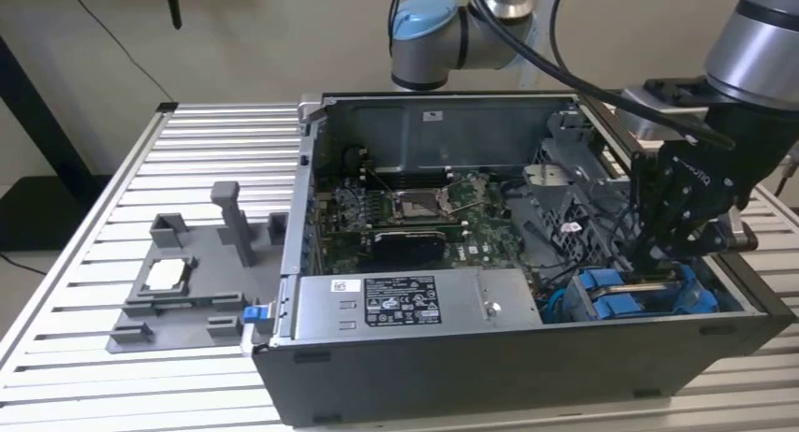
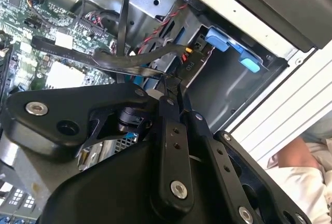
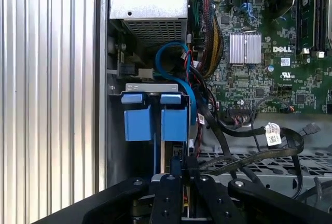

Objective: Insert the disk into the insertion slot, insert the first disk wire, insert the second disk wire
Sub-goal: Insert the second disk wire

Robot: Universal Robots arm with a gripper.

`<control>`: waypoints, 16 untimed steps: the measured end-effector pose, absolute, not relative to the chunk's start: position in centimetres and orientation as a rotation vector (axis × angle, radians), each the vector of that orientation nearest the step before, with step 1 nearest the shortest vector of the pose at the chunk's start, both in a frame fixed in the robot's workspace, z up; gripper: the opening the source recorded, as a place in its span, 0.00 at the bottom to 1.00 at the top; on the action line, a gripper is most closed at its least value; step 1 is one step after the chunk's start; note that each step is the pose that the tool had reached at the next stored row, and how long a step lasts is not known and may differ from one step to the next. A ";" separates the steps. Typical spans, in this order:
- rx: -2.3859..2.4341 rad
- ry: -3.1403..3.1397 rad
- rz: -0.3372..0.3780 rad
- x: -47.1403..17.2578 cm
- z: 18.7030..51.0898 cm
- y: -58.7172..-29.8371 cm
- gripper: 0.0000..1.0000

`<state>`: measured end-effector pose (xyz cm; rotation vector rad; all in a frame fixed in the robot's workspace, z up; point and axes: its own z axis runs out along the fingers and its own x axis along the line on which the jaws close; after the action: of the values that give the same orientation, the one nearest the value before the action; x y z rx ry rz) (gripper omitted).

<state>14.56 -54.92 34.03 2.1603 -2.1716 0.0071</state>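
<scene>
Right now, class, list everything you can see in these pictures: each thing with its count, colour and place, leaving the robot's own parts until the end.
Open black metal computer case: one, on the ribbed metal table.
Ribbed silver metal table: one, under everything.
Green circuit board: one, on the case floor.
Long grey metal box with white stickers: one, along the case's near wall.
Grey plastic fixture tray: one, on the table at the exterior view's left of the case.
Blue plastic tabs: four, a pair at each end of the grey metal drive bay.
Black flat cables: several, loose beside the bay.
Person's sleeve: one, pale, outside the case.
Robot arm: one, grey and blue.
End effector: one, black, over the blue tabs.
</scene>
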 end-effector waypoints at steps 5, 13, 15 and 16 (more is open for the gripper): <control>2.160 -2.171 0.008 14.6 33.8 -54.9 0.16; 2.160 -2.171 0.008 14.6 33.6 -54.9 0.16; 2.161 -2.172 0.006 14.6 33.5 -54.9 0.17; 2.161 -2.172 0.007 14.6 33.5 -54.9 0.17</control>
<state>14.56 -54.93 33.52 2.1607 -2.1719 0.0065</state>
